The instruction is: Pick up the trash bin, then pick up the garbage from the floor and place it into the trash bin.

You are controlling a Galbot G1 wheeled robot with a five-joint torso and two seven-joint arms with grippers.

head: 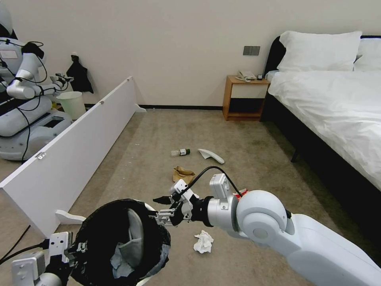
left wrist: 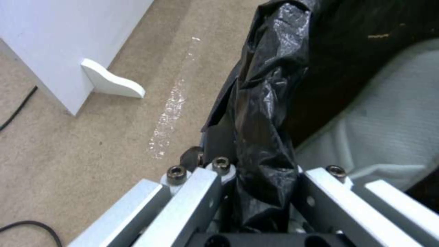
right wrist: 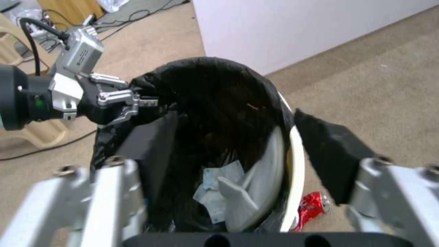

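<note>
Jaws: left gripper (right wrist: 137, 103) clamped on lined trash bin (head: 119, 238) rim | right gripper (head: 164, 208) spread, empty, over mouth | risk: liner slips, tilted bin spills slipper (right wrist: 256, 178).

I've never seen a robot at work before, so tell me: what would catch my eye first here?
Probably the trash bin with its black liner, held up near the camera by the left gripper, which is shut on its rim. A white slipper already lies inside. The right gripper hovers open over the bin's mouth, while a crumpled tissue, a brown paper bag, a bottle and another slipper litter the floor.
</note>
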